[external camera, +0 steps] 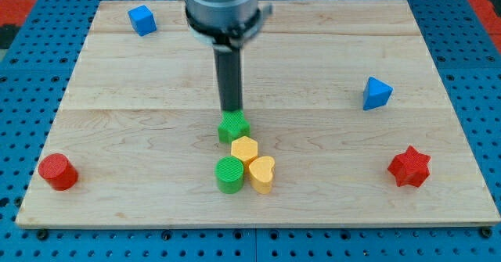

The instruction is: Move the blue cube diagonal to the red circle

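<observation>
Your task's thing, the blue cube (142, 19), sits near the board's far corner at the view's top left, well apart from everything else; the red circle (57, 172) it must end up diagonal to sits near the view's bottom-left corner, so the two lie along the same side of the wooden board (329, 160), cube above, circle below; my tip (232, 110) is nowhere near either; it stands in the middle of the board, just at the top edge of the green star-shaped block (234, 127), touching it or very nearly so, and I cannot tell which from this angle; from the tip the cube lies up and to the view's left, across bare board, and that direction is what the coming move turns on; you will likely want the tip brought round above the cube, on its far side, so that a push carries it downward toward the circle and stops offset to one side of it; there is no hand to open or close here, only the rod, which grasps nothing; below the green star the yellow hexagon (245, 148), the green cylinder (230, 174) and the yellow heart (262, 174) huddle together, so drawing away upward should leave them undisturbed; the blue triangular block (376, 93) and the red star (409, 166) sit at the view's right, out of the way.
</observation>
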Motion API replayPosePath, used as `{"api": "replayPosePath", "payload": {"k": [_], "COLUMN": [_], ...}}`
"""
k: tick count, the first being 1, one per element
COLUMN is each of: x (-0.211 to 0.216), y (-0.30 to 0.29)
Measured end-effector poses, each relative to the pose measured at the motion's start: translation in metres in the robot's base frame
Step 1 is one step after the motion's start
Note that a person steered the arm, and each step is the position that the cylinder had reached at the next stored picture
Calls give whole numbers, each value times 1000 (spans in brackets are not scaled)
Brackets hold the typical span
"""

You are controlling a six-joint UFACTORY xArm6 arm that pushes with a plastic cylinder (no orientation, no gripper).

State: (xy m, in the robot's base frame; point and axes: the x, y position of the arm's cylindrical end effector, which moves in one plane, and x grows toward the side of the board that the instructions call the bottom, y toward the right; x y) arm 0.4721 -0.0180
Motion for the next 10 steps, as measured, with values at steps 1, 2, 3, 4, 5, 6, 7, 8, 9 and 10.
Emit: {"api": "replayPosePath", "payload": {"k": [1,2,3,4,5,6,7,8,9,10], "x": [-19,-48,-53,-53,-53,-53,-32,-33,-101,-188], "y": [4,4,4,-3,-16,-16,-17,-101,-175,-185]}}
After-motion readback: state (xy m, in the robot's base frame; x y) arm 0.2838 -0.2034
